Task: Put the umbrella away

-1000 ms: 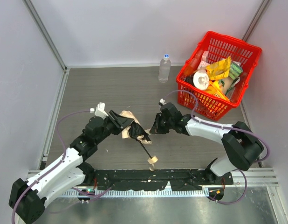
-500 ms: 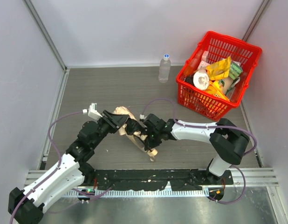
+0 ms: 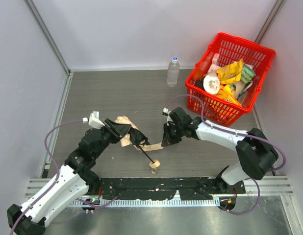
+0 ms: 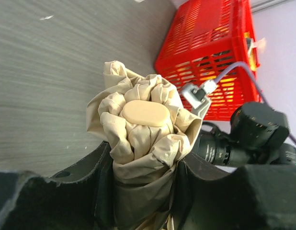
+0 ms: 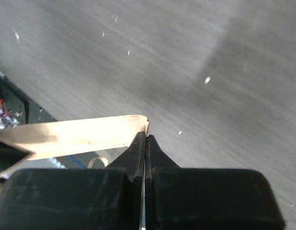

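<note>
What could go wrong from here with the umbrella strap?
1. The right fingers are shut on only the very tip of the strap; a pull could slip it free.
2. The left fingers clamp bunched, uneven fabric of the umbrella, which might shift in the grip.
3. The shaft is out, with the handle near the base rail; swinging it could snag there.

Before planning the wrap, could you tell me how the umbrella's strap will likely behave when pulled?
Probably floppy: the strap is a thin flat band, held straight only by the right gripper pinching its end. Likely light; the crumpled umbrella should give with it.
</note>
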Controlling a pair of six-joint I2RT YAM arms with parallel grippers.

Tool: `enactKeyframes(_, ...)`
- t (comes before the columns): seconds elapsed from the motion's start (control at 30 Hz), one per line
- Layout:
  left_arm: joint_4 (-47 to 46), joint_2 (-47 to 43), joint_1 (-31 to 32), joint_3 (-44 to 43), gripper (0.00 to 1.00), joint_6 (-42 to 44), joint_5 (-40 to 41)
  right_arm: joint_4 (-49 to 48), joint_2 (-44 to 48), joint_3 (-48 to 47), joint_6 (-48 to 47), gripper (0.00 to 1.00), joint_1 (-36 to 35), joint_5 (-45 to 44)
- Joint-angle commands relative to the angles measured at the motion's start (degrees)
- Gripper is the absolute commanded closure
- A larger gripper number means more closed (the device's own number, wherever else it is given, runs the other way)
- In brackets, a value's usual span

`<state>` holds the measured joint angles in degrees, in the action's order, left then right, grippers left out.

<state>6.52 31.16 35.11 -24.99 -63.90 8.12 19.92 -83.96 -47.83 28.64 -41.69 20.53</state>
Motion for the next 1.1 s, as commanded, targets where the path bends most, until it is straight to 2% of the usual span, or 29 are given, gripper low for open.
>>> enactKeyframes(0.0,2.53,0.65,-0.31,-3.13,1.0,-2.28,-3.28,1.87,-5.84,-7.78,-5.87,0.99,-0.41,-8.83)
enactKeyframes(0.2,5.52,0.93,-0.31,-2.0,1.0,-2.37,-3.2,1.88,-13.84,-19.03,-8.6,0.99,-0.67,-13.85)
enactKeyframes(0.4,-8.25,5.39,-0.31,3.98,1.0,-8.42,-7.85,-3.74,-19.74,-25.55,-8.52,0.99,-1.72,-12.89)
enactKeyframes(0.57,-24.06,10.41,-0.31,7.23,1.0,-12.12,-13.82,-4.37,-23.96,-31.09,-9.22,0.99,-5.59,-5.78)
enactKeyframes(0.63,-29.44,9.81,-0.4,7.59,1.0,-10.03,-13.22,-4.36,-23.27,-29.26,-7.47,0.99,-6.21,-4.28)
enactKeyframes(0.7,-28.59,8.05,-0.4,6.54,1.0,-6.69,-10.68,-6.9,-20.73,-25.49,-4.66,0.99,-6.21,-1.47)
enactKeyframes(0.8,-35.68,6.38,-0.4,8.11,1.0,-6.15,-8.65,-11.22,-17.12,-19.85,-0.88,0.99,-6.47,2.22)
enactKeyframes(0.93,-32.98,5.58,-0.4,4.7,1.0,-3.6,-4.96,-7.36,-14.65,-17.29,-1.39,0.99,-6.47,0.13)
enactKeyframes(1.07,-34.3,5.4,-0.31,4.25,1.0,-8.59,-3.64,-7.97,-14.65,-17.64,-0.87,0.99,-6.47,0.91)
